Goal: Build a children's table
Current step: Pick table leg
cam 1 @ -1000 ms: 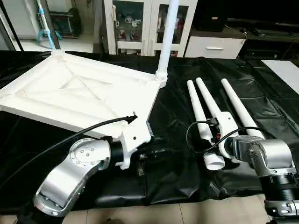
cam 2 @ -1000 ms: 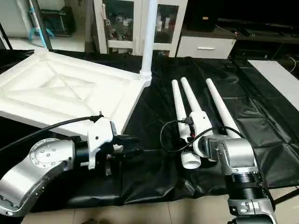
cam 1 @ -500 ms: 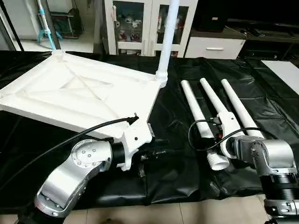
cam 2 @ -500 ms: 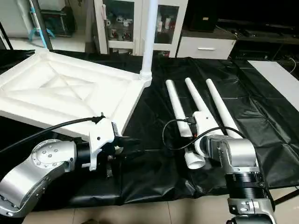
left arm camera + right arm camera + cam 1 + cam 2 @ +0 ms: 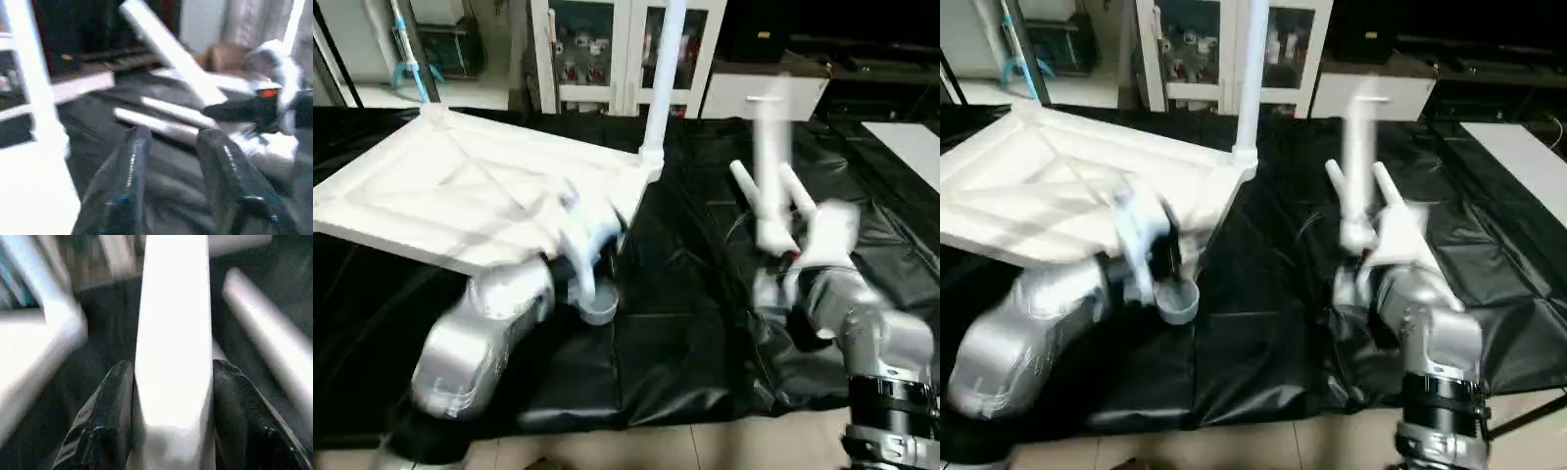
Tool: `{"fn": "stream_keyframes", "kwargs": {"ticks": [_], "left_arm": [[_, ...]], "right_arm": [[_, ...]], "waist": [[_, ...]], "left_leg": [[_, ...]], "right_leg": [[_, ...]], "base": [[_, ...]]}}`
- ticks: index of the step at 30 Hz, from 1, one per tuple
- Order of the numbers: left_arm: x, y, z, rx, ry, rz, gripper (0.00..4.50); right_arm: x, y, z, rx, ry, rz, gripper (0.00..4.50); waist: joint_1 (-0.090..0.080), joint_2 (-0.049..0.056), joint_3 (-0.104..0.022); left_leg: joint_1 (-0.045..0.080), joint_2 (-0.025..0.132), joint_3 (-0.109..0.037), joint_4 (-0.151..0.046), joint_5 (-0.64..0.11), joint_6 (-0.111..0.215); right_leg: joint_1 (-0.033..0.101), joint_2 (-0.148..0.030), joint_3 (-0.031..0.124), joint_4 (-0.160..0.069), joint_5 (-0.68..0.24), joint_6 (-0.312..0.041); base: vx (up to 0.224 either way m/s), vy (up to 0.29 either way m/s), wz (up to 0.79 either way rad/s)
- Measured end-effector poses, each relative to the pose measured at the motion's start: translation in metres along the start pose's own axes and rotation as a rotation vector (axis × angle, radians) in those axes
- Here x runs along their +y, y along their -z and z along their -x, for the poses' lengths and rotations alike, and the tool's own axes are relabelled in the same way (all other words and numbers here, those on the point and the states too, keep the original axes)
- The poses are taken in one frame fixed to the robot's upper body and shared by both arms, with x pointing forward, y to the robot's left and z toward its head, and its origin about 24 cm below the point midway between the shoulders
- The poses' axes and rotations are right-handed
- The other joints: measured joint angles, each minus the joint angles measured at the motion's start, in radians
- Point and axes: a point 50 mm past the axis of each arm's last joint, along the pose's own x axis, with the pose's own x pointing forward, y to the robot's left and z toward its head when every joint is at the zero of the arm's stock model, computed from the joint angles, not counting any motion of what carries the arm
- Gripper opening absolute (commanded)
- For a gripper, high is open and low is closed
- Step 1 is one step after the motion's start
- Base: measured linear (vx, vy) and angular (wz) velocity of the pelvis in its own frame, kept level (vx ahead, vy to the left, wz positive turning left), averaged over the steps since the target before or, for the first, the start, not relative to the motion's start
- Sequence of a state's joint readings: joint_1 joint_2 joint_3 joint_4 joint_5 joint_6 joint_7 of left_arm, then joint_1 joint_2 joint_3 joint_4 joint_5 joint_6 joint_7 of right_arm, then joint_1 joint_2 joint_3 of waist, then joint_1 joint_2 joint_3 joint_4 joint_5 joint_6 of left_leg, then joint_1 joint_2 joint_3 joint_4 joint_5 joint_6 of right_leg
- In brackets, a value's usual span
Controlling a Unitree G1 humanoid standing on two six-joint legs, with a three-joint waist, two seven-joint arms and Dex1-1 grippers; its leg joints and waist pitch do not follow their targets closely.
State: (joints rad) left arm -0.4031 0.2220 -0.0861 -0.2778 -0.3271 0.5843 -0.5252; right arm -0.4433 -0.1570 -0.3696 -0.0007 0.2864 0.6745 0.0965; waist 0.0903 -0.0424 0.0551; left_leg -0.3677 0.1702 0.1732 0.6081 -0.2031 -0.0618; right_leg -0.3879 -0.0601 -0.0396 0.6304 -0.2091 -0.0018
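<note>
Your right gripper (image 5: 168,431) clamps a long white tapered tube leg (image 5: 770,166) at centre right, raised upright, presumably for socketing. The large white ribbed square plastic top (image 5: 460,191) lies underside-up at upper left, one leg (image 5: 661,73) already standing in its far corner. Your left gripper (image 5: 181,186) has its fingers parted, empty.
</note>
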Motion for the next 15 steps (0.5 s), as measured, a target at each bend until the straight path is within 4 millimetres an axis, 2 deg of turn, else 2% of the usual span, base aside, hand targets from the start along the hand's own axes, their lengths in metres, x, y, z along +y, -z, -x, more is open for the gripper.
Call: {"fn": "stream_keyframes", "kwargs": {"ticks": [2,5,7,9,11,15], "left_arm": [[0.002,-0.004,-0.003,-0.037,-0.011,0.074,2.25],[0.0,-0.015,-0.013,-0.101,0.013,0.195,2.48],[-0.008,-0.025,-0.022,-0.154,0.071,0.297,2.67],[-0.012,-0.034,-0.031,-0.196,0.113,0.394,2.8],[-0.013,-0.038,-0.033,-0.216,0.126,0.436,2.9],[-0.004,-0.033,-0.038,-0.184,0.07,0.492,3.23]], "right_arm": [[0.005,-0.015,0.004,-0.1,-0.054,0.0,1.88],[0.031,-0.025,0.014,-0.183,-0.276,0.066,1.88],[0.052,-0.02,0.023,-0.152,-0.479,0.183,1.88],[0.068,-0.007,0.03,-0.1,-0.642,0.226,1.88],[0.075,0.0,0.032,-0.075,-0.706,0.231,1.88],[0.073,-0.004,0.035,-0.075,-0.742,0.279,1.88]], "waist": [[0.001,-0.001,0.0],[0.002,-0.001,0.0],[0.005,-0.001,0.0],[0.009,-0.003,0.001],[0.013,-0.004,0.001],[0.023,-0.006,0.002]], "left_leg": [[-0.001,0.0,0.0,-0.001,0.0,0.001],[-0.003,0.001,0.001,-0.001,0.0,0.002],[-0.002,0.001,0.001,-0.001,-0.001,0.004],[-0.002,0.001,0.001,-0.001,-0.001,0.005],[-0.002,0.001,0.001,-0.001,-0.001,0.006],[-0.002,0.001,0.001,0.0,0.0,0.007]], "right_leg": [[-0.001,0.0,0.0,0.0,-0.002,0.0],[-0.003,0.001,-0.001,0.0,-0.002,-0.001],[-0.002,0.001,-0.001,-0.001,-0.003,-0.002],[-0.002,0.0,-0.001,-0.001,-0.003,-0.002],[-0.002,0.0,-0.001,-0.001,-0.002,-0.002],[-0.001,0.0,0.0,-0.001,-0.001,-0.001]], "base": [[0.0,0.0,0.0],[0.0,0.0,0.0],[0.0,0.0,0.0],[0.0,0.0,0.0],[0.0,0.0,0.0],[0.0,0.0,0.0]]}}
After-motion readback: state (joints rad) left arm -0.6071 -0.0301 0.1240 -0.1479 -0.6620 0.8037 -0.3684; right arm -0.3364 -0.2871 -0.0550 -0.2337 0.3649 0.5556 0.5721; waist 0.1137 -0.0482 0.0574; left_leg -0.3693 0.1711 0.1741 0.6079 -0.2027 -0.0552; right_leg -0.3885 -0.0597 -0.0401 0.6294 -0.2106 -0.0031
